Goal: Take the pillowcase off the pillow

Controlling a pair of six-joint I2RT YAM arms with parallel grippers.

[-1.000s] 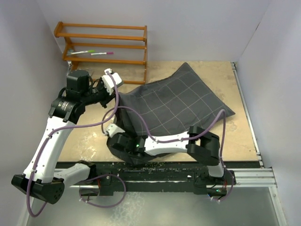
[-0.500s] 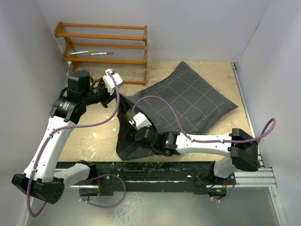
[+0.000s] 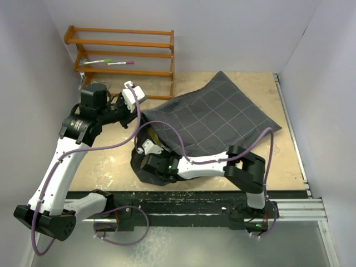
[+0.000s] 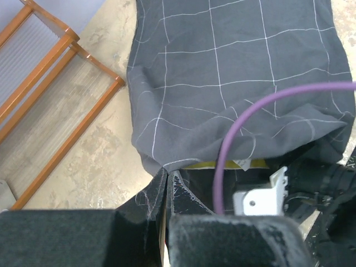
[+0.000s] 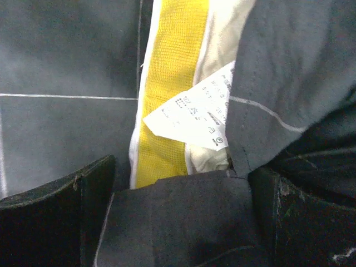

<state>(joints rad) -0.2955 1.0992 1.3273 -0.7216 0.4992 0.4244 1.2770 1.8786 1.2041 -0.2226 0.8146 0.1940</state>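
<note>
Right wrist: right gripper (image 5: 181, 192) is spread wide at the pillow (image 5: 172, 83). Pillowcase (image 4: 233, 72) is pinched by left gripper (image 4: 167, 216). Pillow must be grabbed next.

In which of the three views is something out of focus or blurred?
Top view: evenly lit and sharp across the dark grey grid-lined fabric pillowcase. Left wrist view: the left tool at the bottom edge is blurred, the cloth beyond is sharp. Right wrist view: the white printed label on the cream-white pillow with a yellow strip is slightly soft, its print hard to read.
</note>
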